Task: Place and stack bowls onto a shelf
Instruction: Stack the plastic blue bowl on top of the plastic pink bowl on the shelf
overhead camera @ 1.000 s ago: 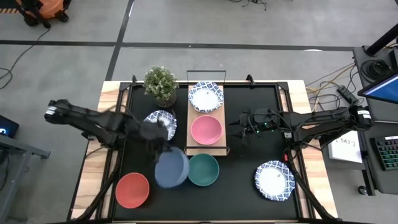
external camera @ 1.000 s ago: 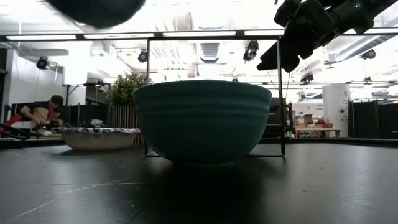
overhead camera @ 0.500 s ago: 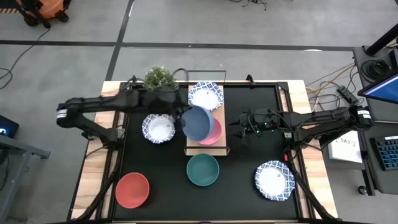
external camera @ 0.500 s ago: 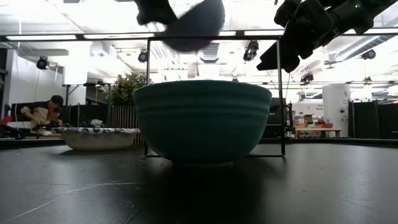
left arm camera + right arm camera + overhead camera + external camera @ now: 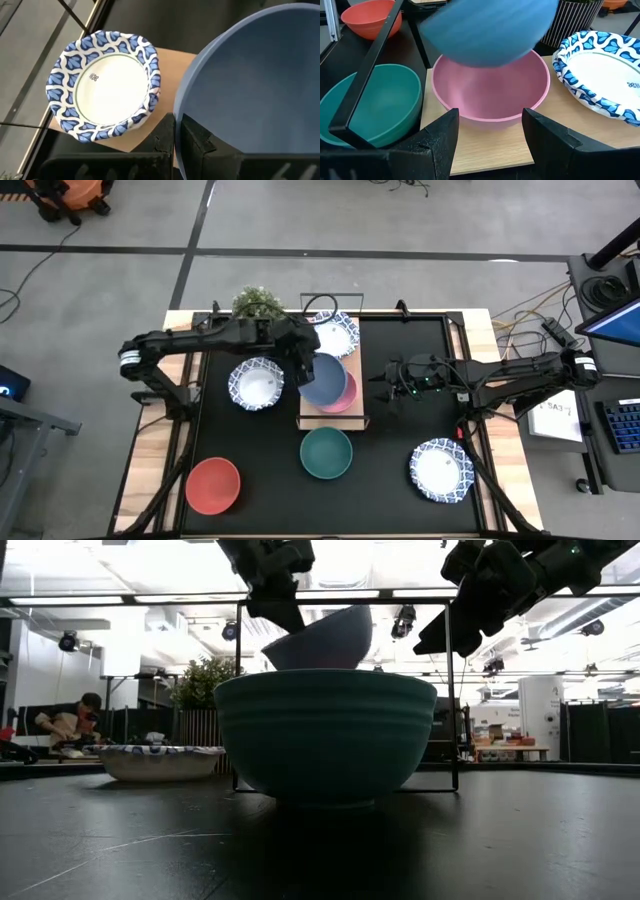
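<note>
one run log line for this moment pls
left pincer: shut on blue bowl, held above pink bowl on shelf | right pincer: open, beside shelf | stack: not yet done

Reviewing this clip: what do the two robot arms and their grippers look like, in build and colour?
Both arms are dark, nearly black, jointed segments. The left arm carries a white band far from its gripper; the right arm has a similar pale band and small green lights near its wrist. The right gripper has two broad, angular black fingers; the left gripper looks equally black and blocky.

The blue bowl (image 5: 322, 378) covers most of the pink bowl (image 5: 347, 393), perhaps touching it.
</note>
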{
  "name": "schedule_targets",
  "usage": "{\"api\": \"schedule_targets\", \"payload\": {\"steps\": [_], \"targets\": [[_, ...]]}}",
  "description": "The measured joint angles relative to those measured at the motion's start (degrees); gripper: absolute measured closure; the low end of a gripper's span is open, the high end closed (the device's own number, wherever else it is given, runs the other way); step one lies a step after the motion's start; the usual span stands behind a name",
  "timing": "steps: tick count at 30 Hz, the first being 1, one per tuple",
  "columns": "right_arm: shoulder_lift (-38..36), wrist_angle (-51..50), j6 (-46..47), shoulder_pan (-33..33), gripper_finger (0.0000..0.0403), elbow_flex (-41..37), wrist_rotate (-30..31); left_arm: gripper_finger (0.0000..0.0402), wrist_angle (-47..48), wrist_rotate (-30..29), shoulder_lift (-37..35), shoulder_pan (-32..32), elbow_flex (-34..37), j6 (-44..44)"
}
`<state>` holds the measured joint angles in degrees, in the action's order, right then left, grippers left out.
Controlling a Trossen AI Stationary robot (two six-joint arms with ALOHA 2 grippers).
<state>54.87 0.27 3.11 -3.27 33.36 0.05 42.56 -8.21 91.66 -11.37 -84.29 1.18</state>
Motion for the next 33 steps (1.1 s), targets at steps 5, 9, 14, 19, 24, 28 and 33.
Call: {"api": "schedule_targets", "payload": {"steps": [5, 9, 14, 19, 24, 28, 33], "targets": [[0.0, 0.0, -0.04, -0.02, 0.0195, -0.01, -0.01, 0.0401, 0.33, 0.76, 1.48, 0.0, -1.0, 1.01], [0.0, 0.0, -0.13, -0.01, 0.0195, -0.01, -0.01, 0.0396, 0.44, 1.43, 2.01, 0.01, -1.07, 0.87], [0.0, 0.0, -0.13, -0.02, 0.0195, -0.01, 0.01, 0.0364, 0.3, 1.46, 1.98, 0.01, -1.07, 1.02], [0.02, 0.02, -0.14, -0.02, 0.0195, -0.01, 0.02, 0.0329, -0.1, 1.46, 1.98, 0.01, -1.09, 1.52], [0.02, 1.8, -0.13, -0.02, 0.0195, -0.06, 0.13, 0.0308, 0.12, 1.44, 1.2, 0.04, -1.29, 1.59], [0.45, 5.38, -0.27, 0.0, 0.0205, -0.06, 0.37, 0.0304, 1.87, 1.38, -1.06, 0.53, -1.34, 2.02], [2.17, 9.59, 0.28, -0.04, 0.0242, -0.06, 7.49, 0.0304, 3.64, 1.36, -3.64, 1.49, -1.06, 1.72]]}}
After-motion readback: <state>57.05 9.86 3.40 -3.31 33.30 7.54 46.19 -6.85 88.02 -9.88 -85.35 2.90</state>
